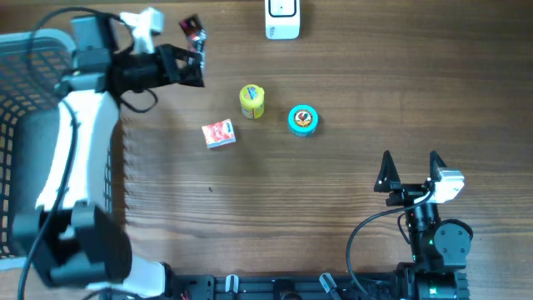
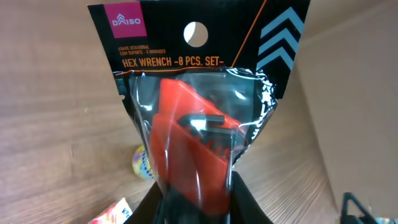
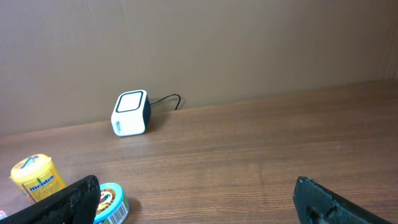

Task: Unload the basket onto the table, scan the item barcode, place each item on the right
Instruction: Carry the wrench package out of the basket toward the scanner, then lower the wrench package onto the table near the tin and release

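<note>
The item is a black and orange hex wrench set package (image 2: 193, 93) with a red holder inside clear plastic. My left gripper (image 2: 196, 199) is shut on its lower end and holds it upright. In the overhead view the package (image 1: 191, 29) sticks out past the left gripper (image 1: 196, 65) at the back left of the table. No barcode shows on the side facing the wrist camera. The white scanner (image 1: 282, 18) stands at the table's back edge, to the right of the package, and also shows as the scanner (image 3: 130, 113) against the wall. My right gripper (image 1: 410, 167) stands open and empty at the front right, seen wide apart as the right gripper (image 3: 196, 202).
A yellow candy can (image 1: 251, 101), a blue round tin (image 1: 303, 119) and a small red and white box (image 1: 219, 133) lie mid-table. A grey basket (image 1: 25, 75) fills the left edge. A brown wall stands behind the scanner.
</note>
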Controlling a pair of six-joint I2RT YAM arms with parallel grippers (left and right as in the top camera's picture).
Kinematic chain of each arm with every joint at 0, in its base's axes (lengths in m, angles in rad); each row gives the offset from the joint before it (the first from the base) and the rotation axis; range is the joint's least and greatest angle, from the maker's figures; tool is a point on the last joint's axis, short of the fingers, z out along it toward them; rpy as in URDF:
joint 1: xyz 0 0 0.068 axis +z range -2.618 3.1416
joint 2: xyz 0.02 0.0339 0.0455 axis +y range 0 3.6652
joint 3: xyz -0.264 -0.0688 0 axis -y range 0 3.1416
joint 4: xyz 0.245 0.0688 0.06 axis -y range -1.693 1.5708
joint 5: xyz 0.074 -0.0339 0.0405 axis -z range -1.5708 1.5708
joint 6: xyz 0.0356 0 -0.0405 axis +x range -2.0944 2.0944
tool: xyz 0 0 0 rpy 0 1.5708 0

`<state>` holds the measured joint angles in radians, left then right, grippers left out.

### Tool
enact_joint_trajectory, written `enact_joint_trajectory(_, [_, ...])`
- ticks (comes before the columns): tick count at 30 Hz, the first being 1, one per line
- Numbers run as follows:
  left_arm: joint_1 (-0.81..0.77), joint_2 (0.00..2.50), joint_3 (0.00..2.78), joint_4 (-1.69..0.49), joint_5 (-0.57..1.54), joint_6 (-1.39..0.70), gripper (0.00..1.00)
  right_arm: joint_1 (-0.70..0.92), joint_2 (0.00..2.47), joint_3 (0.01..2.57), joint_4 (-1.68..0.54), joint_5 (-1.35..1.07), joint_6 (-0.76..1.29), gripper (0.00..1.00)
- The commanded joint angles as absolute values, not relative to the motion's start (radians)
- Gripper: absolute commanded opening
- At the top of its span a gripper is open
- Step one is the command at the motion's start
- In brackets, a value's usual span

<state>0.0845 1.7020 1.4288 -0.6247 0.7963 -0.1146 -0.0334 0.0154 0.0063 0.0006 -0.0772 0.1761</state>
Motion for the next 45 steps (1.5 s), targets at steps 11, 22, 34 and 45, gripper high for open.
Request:
enact_joint_trajectory(11, [0.014, 1.829, 1.424, -0.710, 0.486, -0.113, 0.17, -0.029, 0.010, 0.005, 0.003, -0.070, 0.184, 1.00])
enact_joint_trajectory(22, [-0.089, 1.829, 1.412, -0.765, 0.339, -0.113, 0.17, -0.029, 0.010, 0.005, 0.002, -0.070, 0.184, 1.00])
enact_joint_trajectory(34, [-0.158, 1.829, 1.381, -0.843, 0.470, -0.114, 0.11, -0.029, 0.010, 0.005, 0.002, -0.070, 0.184, 1.00])
enact_joint_trajectory(45, [-0.158, 1.829, 1.381, -0.850, 0.782, -0.122, 0.09, -0.029, 0.010, 0.005, 0.002, -0.071, 0.184, 1.00])
